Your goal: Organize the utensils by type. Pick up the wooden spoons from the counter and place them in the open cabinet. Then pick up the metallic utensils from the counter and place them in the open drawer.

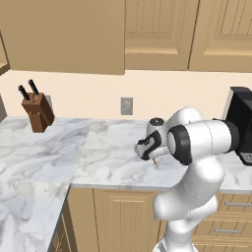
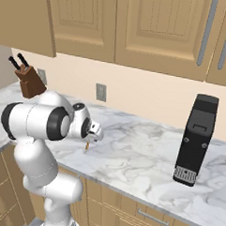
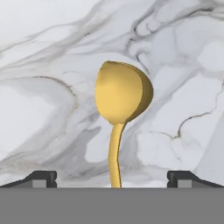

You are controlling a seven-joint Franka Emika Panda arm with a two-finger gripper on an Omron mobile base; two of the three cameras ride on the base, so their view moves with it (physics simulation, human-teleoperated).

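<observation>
White marble with grey veins runs along the counter (image 1: 59,147), over light tan base cabinets and under a row of matching wall cabinets (image 2: 138,27). A knife block (image 1: 37,112) stands against the cream backsplash at the far left, a wall outlet (image 1: 126,106) sits behind the arm, and a tall black appliance (image 2: 195,140) stands well apart to the right.

In the hand view, the gold utensil (image 3: 120,98) lies flat on the marble, its rounded bowl pointing away and its thin stem running back between the two fingertips. The gripper (image 3: 111,177) hovers just above it with its fingers (image 3: 41,178) spread as wide as they go, holding nothing. From the base views, the gripper (image 1: 147,147) hangs low over the front part of the counter, and a sliver of the stem (image 2: 87,145) shows beneath it (too small to judge the gap to the surface).

The stem is thin and lies flush on hard stone, so the likely trouble is a closing grasp that skids it sideways, or tips that strike the marble before reaching it. A pinch near the stem's end could also let the heavier bowl swing down.
</observation>
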